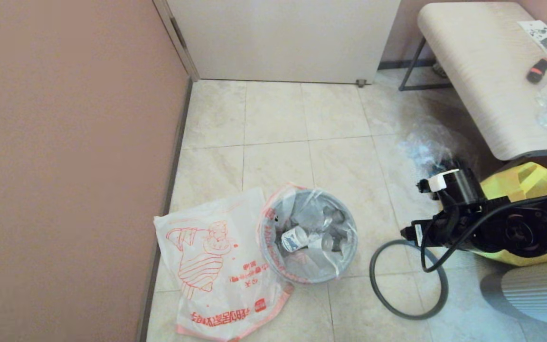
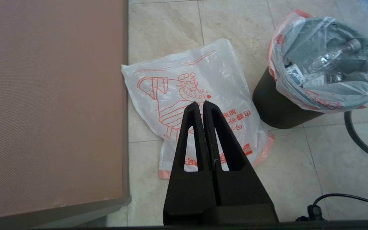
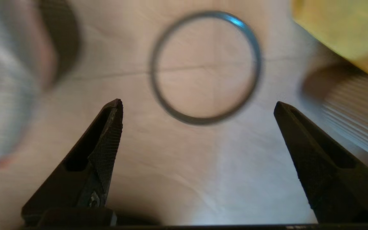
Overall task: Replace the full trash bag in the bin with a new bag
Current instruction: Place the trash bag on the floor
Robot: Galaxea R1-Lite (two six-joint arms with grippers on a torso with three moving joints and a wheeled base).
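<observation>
Standing on a pale tiled floor (image 1: pixel 335 123) near a brown wall (image 1: pixel 64 142), the bin (image 2: pixel 276 105) holds the full trash bag (image 1: pixel 309 232), and the new bag (image 1: pixel 216 266) lies flat just beside it, next to the wall. The grey hoop rim (image 1: pixel 409 280) lies on the floor at the other side, apart from the bin. The right hand (image 3: pixel 198 107) hangs above this hoop with fingers wide apart and holds nothing, while the left hand (image 2: pixel 200 105) is pressed together over the new bag.
</observation>
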